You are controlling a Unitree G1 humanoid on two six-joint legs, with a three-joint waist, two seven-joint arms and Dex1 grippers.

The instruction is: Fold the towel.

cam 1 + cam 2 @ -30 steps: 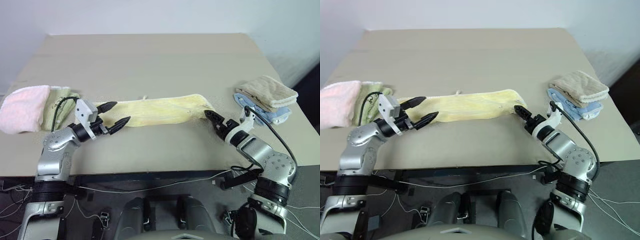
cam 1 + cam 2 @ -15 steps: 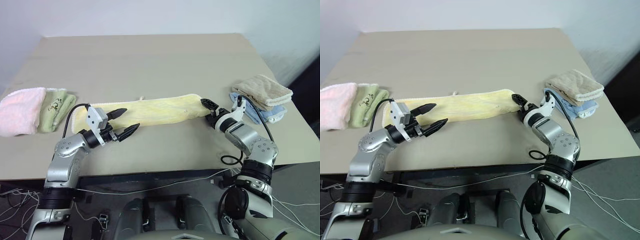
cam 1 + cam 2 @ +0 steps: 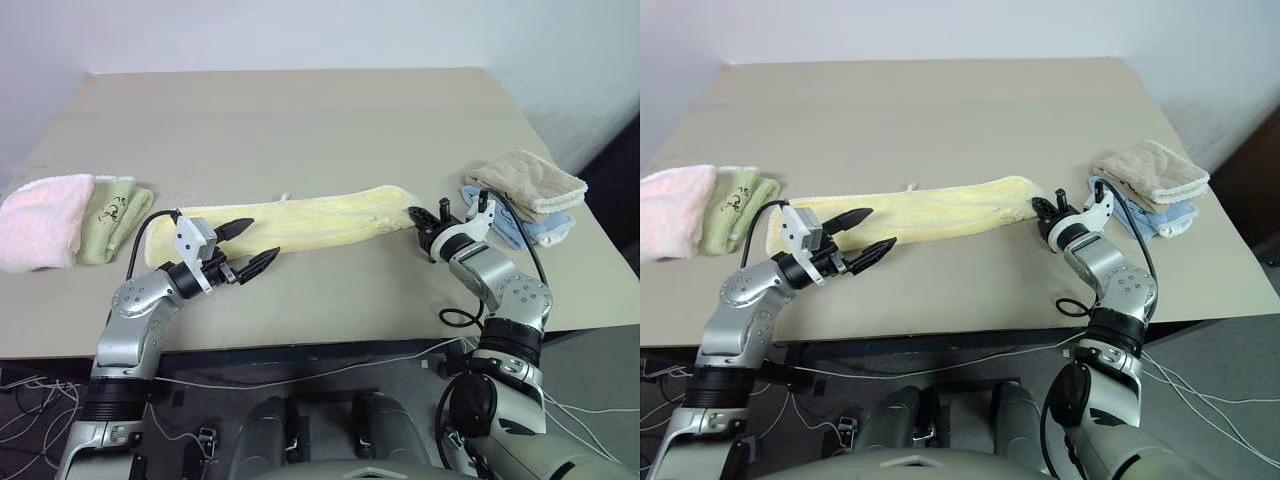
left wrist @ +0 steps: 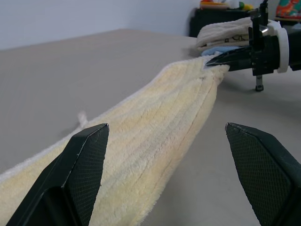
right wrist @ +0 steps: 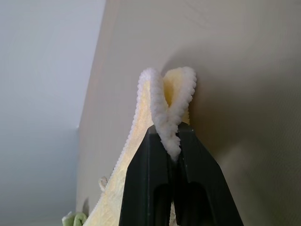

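The towel [image 3: 310,222], pale yellow and folded into a long narrow strip, lies across the middle of the table [image 3: 300,120]. My right gripper [image 3: 417,216] is shut on its right end. In the right wrist view the doubled white hem [image 5: 165,101] is pinched between the two black fingers [image 5: 141,188]. My left gripper [image 3: 261,238] stands open just above the towel's left part, one finger over the cloth and the other off its near edge, holding nothing. In the left wrist view the strip [image 4: 155,141] runs away to the right gripper [image 4: 221,60].
A pink fluffy towel [image 3: 45,215] and a green cloth [image 3: 115,212] lie at the table's left edge. A beige folded towel [image 3: 530,180] rests on a blue cloth [image 3: 548,230] at the right edge, close behind my right wrist.
My right gripper has gone from open to shut, closing on the towel's right end after edging forward. The left gripper has stayed open and moved slightly to the right. The camera shifted early on.
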